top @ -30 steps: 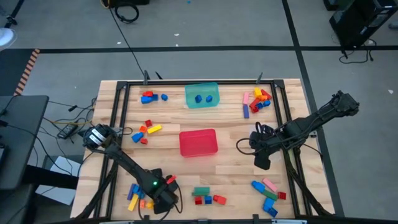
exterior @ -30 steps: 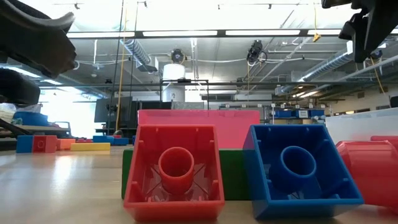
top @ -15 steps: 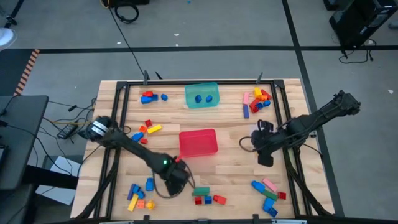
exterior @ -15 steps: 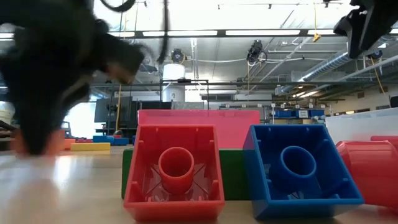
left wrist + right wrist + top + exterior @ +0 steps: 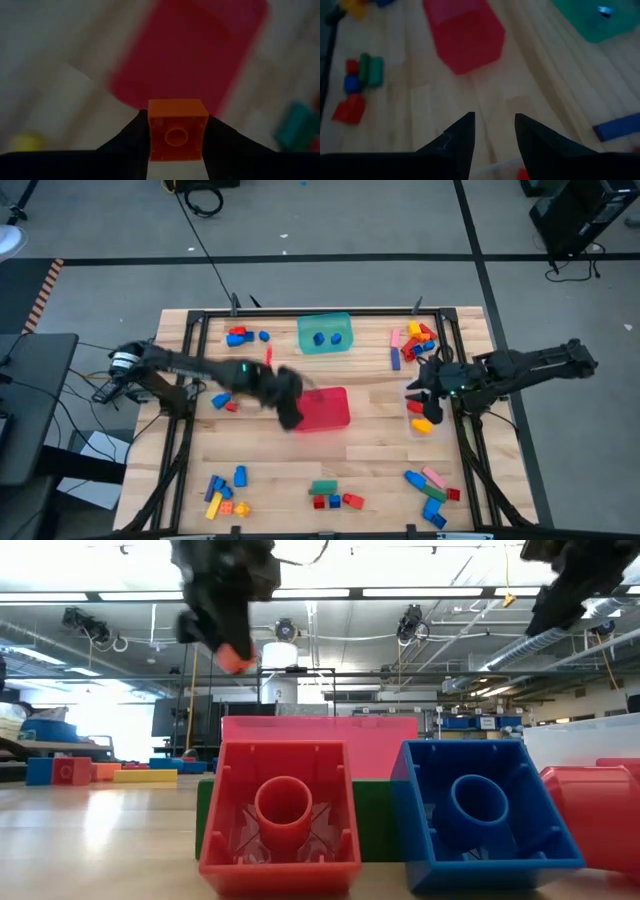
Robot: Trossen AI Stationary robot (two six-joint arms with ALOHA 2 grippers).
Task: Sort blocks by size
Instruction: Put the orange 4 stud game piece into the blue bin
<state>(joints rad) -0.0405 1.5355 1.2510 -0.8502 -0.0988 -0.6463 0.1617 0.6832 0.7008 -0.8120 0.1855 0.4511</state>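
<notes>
Since a second ago my left gripper point(image 5: 288, 408) swings from the near-left pile up to the red tub point(image 5: 325, 412); the right gripper point(image 5: 428, 392) shifts toward the far-right pile.

High view: two blue blocks point(image 5: 328, 337) sit in the teal tub point(image 5: 325, 333), and the red tub looks empty. Loose piles remain far left point(image 5: 242, 336), far right point(image 5: 414, 340), near left point(image 5: 222, 490), near centre point(image 5: 330, 495) and near right point(image 5: 430, 485), so I judge the sorting barely begun. A plank desk point(image 5: 370, 450) stands on grey floor with cables.

Low view: the left jaws carry an orange block point(image 5: 235, 660) high; workshop ceiling lights show behind.

Left wrist view: jaws clamp the orange block point(image 5: 177, 130) over the red tub point(image 5: 200, 55).

Right wrist view: jaws narrow, empty, above bare wood.
</notes>
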